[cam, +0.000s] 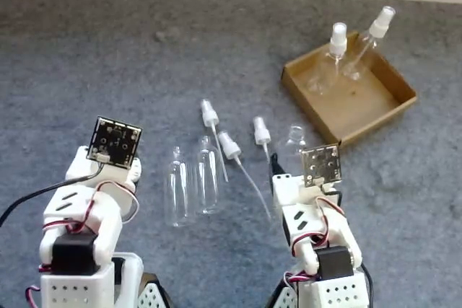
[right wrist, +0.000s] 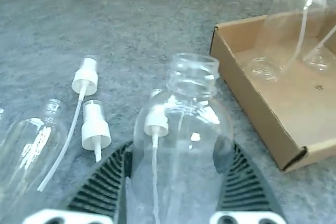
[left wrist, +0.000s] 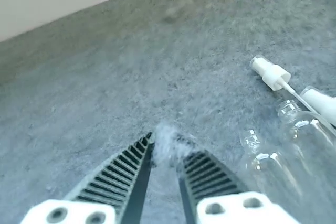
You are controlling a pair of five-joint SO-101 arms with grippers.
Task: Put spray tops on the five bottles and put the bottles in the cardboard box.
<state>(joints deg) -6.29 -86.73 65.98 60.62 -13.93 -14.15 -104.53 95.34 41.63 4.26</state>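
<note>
Grey carpet covers the whole work surface, running back to a pale wall. At the far left, the left gripper hangs well above the carpet, its ribbed fingers a narrow slit apart with nothing between them. Next to the right, two bottles without tops lie side by side, necks pointing away from the arms: the left bottle and the right bottle, touching or nearly so. Three loose spray tops lie on the carpet beyond and beside them: the far top, the middle top with its long tube trailing toward the arms, and the near top. Just right of that one, the right gripper has its fingers partly open and pressed against both sides of a held bottle, whose neck is open; a small white top showing inside its outline is probably the near top seen through the clear wall. Farthest right sits the cardboard box, with two capped bottles standing in it, one beside the other.
</note>
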